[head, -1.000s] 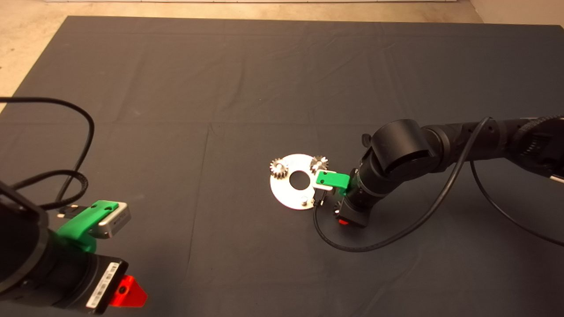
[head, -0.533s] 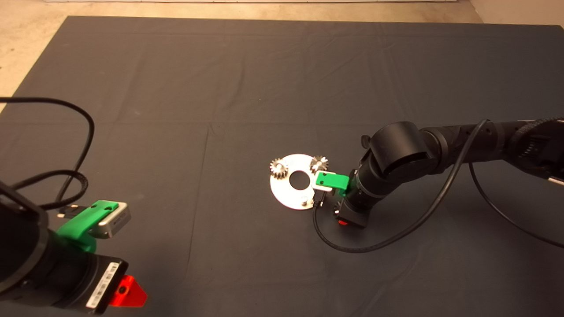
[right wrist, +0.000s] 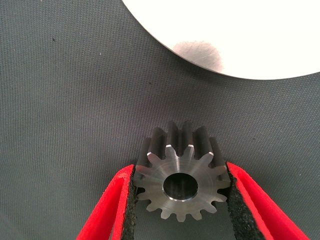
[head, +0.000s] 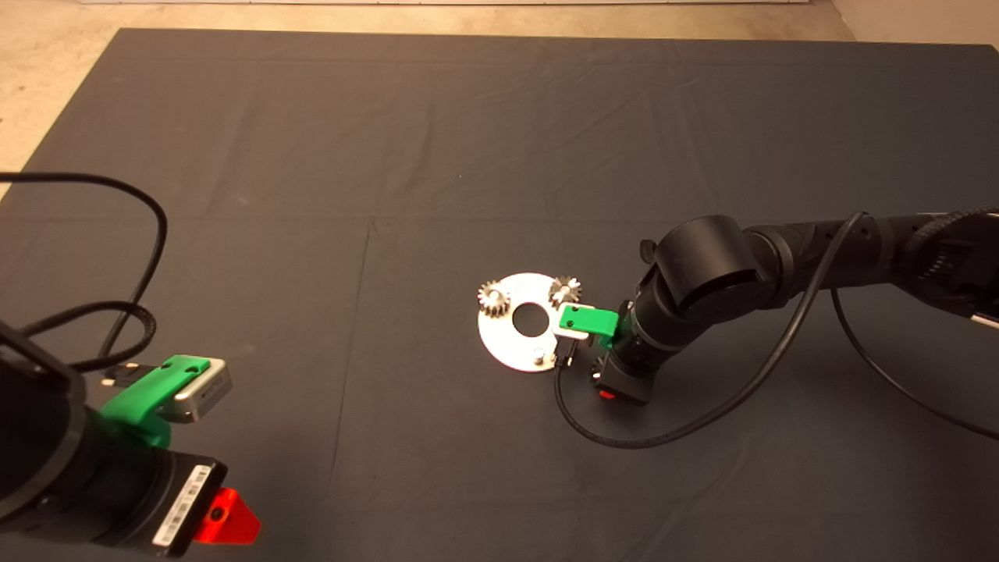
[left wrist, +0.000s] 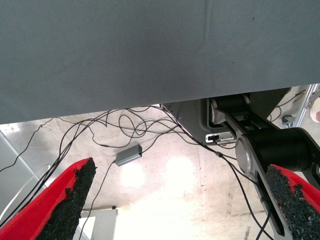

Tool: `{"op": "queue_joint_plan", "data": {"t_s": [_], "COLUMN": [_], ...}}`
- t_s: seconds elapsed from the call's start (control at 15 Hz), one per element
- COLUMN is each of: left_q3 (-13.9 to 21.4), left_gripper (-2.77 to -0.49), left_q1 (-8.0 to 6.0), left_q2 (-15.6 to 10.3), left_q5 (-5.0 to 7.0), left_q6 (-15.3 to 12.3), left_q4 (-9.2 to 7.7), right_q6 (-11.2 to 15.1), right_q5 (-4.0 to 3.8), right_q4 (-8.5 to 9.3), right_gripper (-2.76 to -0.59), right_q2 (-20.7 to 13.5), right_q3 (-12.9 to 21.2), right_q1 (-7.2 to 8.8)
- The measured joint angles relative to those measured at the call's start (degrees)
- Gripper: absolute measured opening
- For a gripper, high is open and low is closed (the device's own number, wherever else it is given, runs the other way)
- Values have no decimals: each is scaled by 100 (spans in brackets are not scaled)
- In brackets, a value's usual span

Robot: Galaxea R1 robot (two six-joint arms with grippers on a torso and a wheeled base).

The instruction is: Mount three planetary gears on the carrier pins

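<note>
The left gripper (head: pixel 222 519) is just parked at the lower left edge of the mat (head: pixel 312 156), its fingers spread wide with nothing between them. Mid-table, the carrier disc (head: pixel 511 339) already has two planetary gears (head: pixel 494 297) sitting on its far pins, with the near pin (head: pixel 538 356) bare. The right gripper (right wrist: pixel 181 200) is low beside the disc's right edge, pinching the third gear (right wrist: pixel 181 177) by its teeth. My worry is that tooth grip lets it tilt, so the bore could snag the pin and jam or pop out.
</note>
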Motion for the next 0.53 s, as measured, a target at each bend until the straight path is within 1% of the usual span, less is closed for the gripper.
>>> {"op": "queue_joint_plan", "data": {"t_s": [0.53], "left_q3": [0], "left_gripper": [-79], "left_q1": [0], "left_q2": [-1], "left_q5": [0], "left_q6": [0], "left_q4": [0], "right_q6": [1], "right_q5": [-1], "right_q4": [1], "right_gripper": [-232], "right_q2": [2], "right_q3": [0], "right_q1": [0]}}
